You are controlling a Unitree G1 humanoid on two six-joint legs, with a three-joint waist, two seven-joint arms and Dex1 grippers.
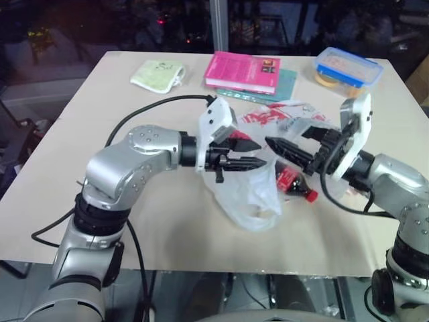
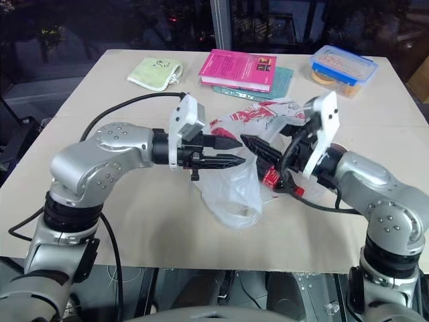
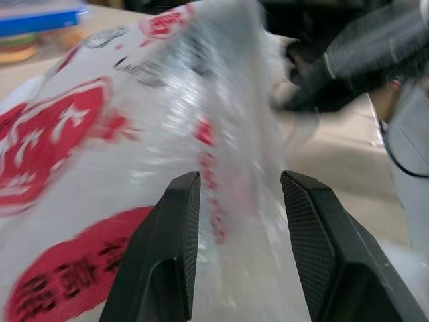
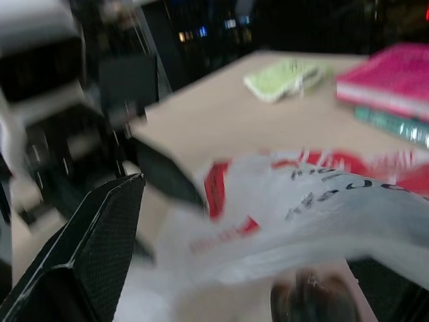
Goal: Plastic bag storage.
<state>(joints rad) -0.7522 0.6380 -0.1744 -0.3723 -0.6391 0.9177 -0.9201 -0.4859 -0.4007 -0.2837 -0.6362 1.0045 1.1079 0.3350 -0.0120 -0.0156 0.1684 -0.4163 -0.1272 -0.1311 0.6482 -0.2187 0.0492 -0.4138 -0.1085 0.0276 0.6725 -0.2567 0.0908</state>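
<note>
The plastic bag (image 1: 253, 198), thin and translucent white with red print, lies crumpled at the middle of the table between my two arms. My left gripper (image 1: 261, 153) points in from the left at the bag's upper edge. In the left wrist view its fingers (image 3: 175, 228) stand apart, with the bag's film (image 3: 100, 168) right in front of them and running between them. My right gripper (image 1: 285, 155) reaches in from the right, open wide. In the right wrist view the bag (image 4: 322, 201) stretches across between its fingers (image 4: 94, 248).
A dark bottle with a red label (image 1: 293, 182) lies against the bag's right side. At the table's far edge are a pale green cloth (image 1: 159, 74), a pink book on a teal one (image 1: 242, 72), and a clear box with a blue lid (image 1: 347, 68).
</note>
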